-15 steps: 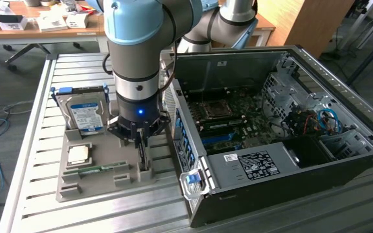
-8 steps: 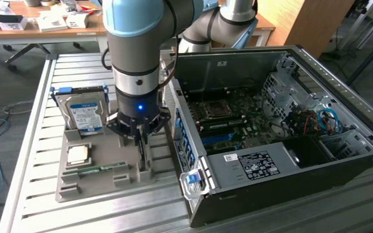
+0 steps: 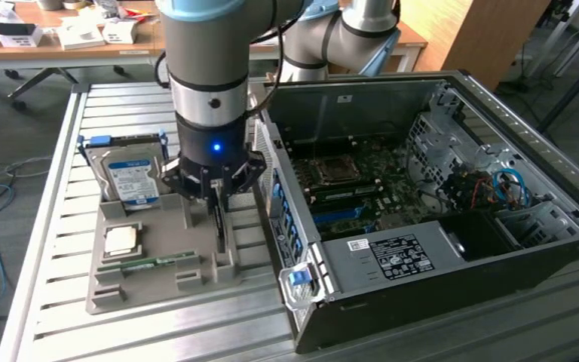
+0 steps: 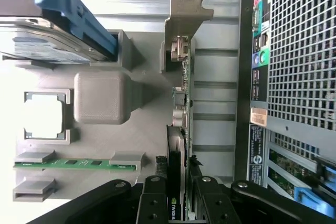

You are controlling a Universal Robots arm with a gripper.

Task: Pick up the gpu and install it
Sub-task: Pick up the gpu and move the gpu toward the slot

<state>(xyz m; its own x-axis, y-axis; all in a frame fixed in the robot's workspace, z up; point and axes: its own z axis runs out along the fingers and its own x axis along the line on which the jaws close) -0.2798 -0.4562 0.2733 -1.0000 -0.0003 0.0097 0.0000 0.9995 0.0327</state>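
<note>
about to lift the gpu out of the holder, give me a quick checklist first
1. Gripper closed on the gpu, one finger on each face: ok.
2. Gpu standing on edge in the grey holder, with its bracket end outside the grip: ok.
3. Memory stick and hard drive seated in their own places, apart from the gpu: ok.
4. Computer case open on its side, motherboard exposed: ok.
5. Free expansion slot for the card: cannot tell.
</note>
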